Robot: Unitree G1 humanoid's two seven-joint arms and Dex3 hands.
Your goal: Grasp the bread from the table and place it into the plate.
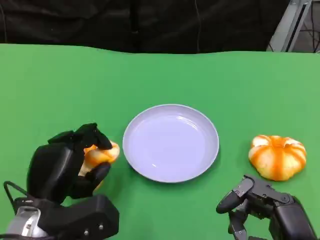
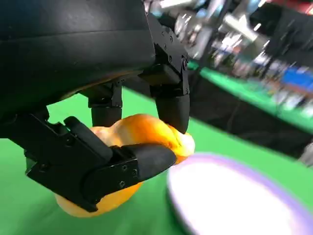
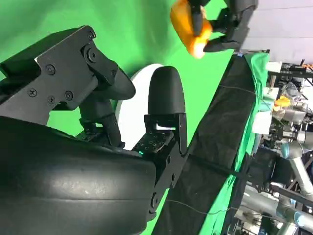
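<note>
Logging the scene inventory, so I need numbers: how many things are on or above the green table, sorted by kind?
Bread: 2, one held in the left hand, one lying near the right hand.
Plate: 1.
Total: 3.

Plate (image 1: 170,142) sits mid-table, bread (image 1: 101,155) just left of it, pumpkin-shaped bun (image 1: 277,157) to its right

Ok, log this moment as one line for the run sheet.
left hand: fingers hold bread beside plate | right hand: holds nothing, near second bread | plate: nothing in it | step: placing not yet done
</note>
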